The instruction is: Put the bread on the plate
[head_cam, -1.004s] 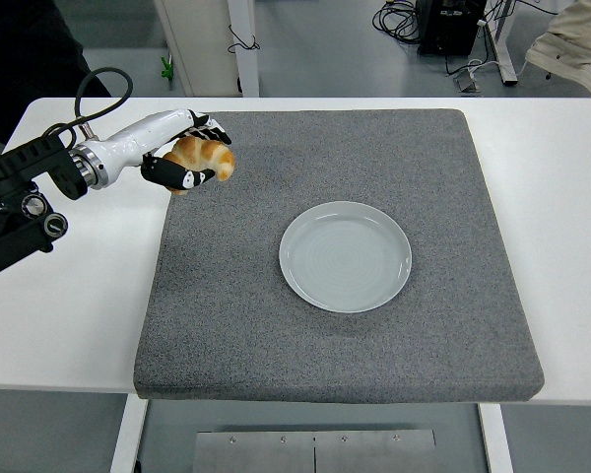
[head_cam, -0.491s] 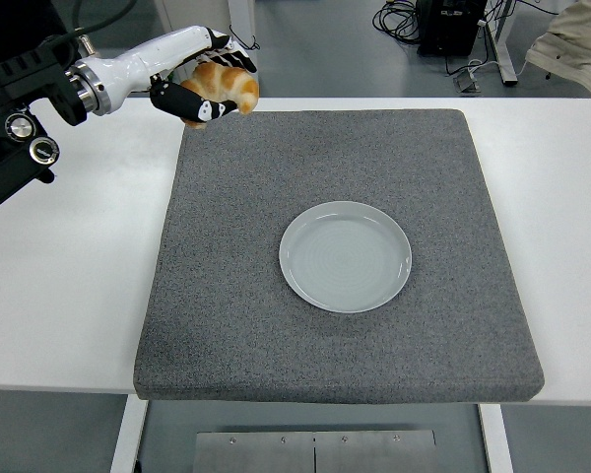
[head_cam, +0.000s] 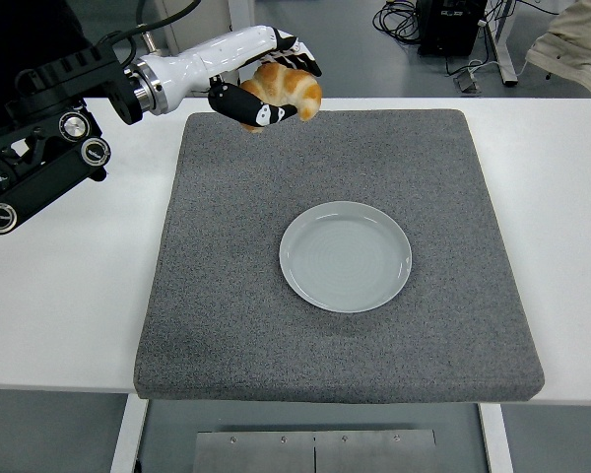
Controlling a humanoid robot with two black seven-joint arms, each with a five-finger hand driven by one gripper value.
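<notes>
Croissant in upper centre-left of frame, held off the surface above the far-left part of the grey foam mat. Left hand has its fingers curled around it, thumb underneath. Pale plate sits mid-mat, empty, well apart from the croissant. Mat lies on white table.

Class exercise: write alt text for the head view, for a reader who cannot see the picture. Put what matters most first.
The robot's left hand grips a golden croissant-shaped bread in the air above the far-left part of a grey foam mat. An empty pale plate sits at the mat's centre on a white table, nearer the camera and to the right of the bread.
</notes>
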